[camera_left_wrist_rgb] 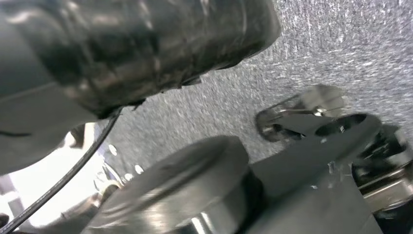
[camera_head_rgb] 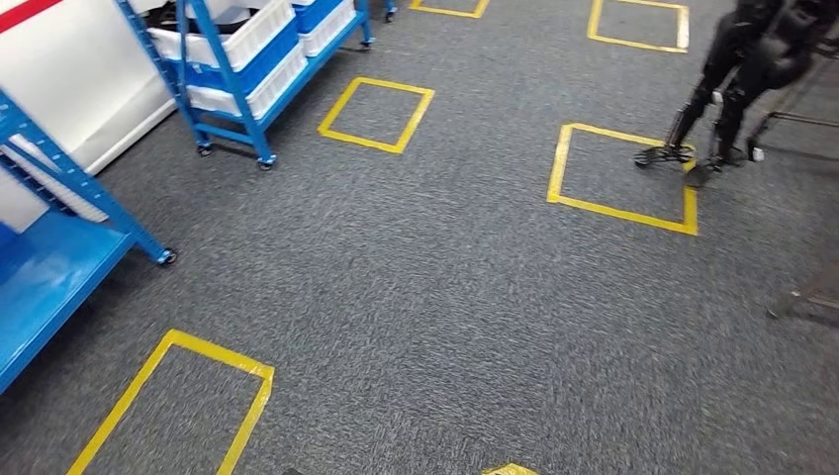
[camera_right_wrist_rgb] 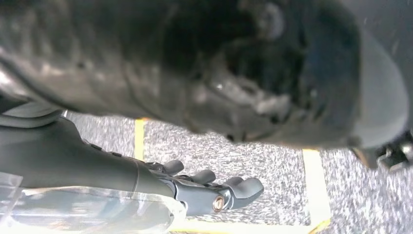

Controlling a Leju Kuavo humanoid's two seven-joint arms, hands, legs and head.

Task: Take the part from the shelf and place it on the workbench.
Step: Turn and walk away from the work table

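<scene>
Yellow tape [camera_head_rgb: 223, 354] marks out a square on the grey carpet [camera_head_rgb: 425, 297] right at the robot's feet, with more such squares spaced across the floor beyond; a low blue shelf [camera_head_rgb: 49, 267] juts in at the left, close by; further back on that side stands a blue wheeled rack [camera_head_rgb: 233, 134] carrying white bins [camera_head_rgb: 242, 40], and something dark lies in the top bin, though whether that is the part I cannot tell from where it sits; well off to the far right a black legged robot [camera_head_rgb: 742, 59] stands at the corner of another taped square.

The right hand [camera_right_wrist_rgb: 214, 192] hangs over the carpet beside a strip of the yellow tape, its dark fingers [camera_right_wrist_rgb: 246, 186] stretched out and apart with nothing between them; a dark, glossy bulk looms above it in the right wrist view.

The left hand [camera_left_wrist_rgb: 34, 126] is a grey smear in the blurred left wrist view; I cannot tell how its fingers lie or whether it holds anything.
</scene>
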